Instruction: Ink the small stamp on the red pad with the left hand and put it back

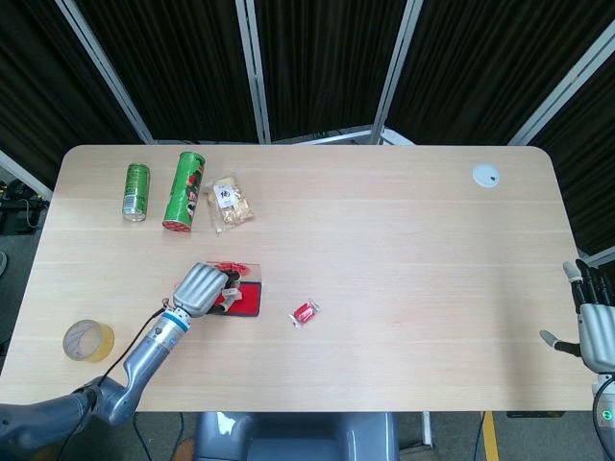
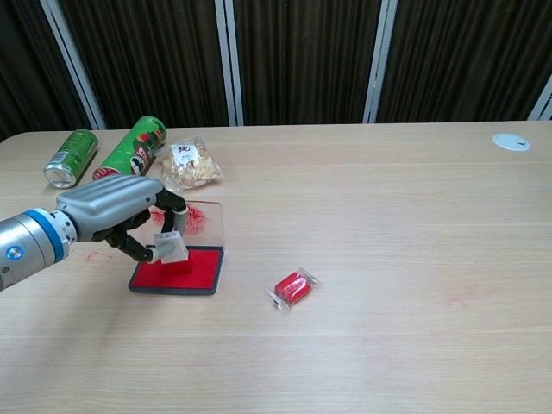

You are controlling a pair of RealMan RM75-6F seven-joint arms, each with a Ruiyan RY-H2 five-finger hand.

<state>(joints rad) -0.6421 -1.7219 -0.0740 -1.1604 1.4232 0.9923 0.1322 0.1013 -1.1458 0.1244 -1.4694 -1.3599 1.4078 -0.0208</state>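
My left hand point(image 2: 116, 216) pinches the small stamp point(image 2: 172, 249), a clear-topped block with a red base, and presses it down onto the red ink pad point(image 2: 194, 270). The pad's clear lid point(image 2: 207, 220) stands open behind it, smeared with red ink. In the head view my left hand point(image 1: 204, 288) covers the pad's left part point(image 1: 248, 302), and the stamp point(image 1: 231, 292) barely shows beside the fingers. My right hand point(image 1: 596, 327) rests open at the table's right edge, away from everything.
A green can point(image 2: 71, 158), a green tube canister point(image 2: 131, 151) and a snack bag point(image 2: 190, 166) lie at the back left. A red wrapped candy point(image 2: 294, 286) lies right of the pad. A tape roll point(image 1: 83, 339) sits front left, a white disc point(image 1: 486, 176) back right.
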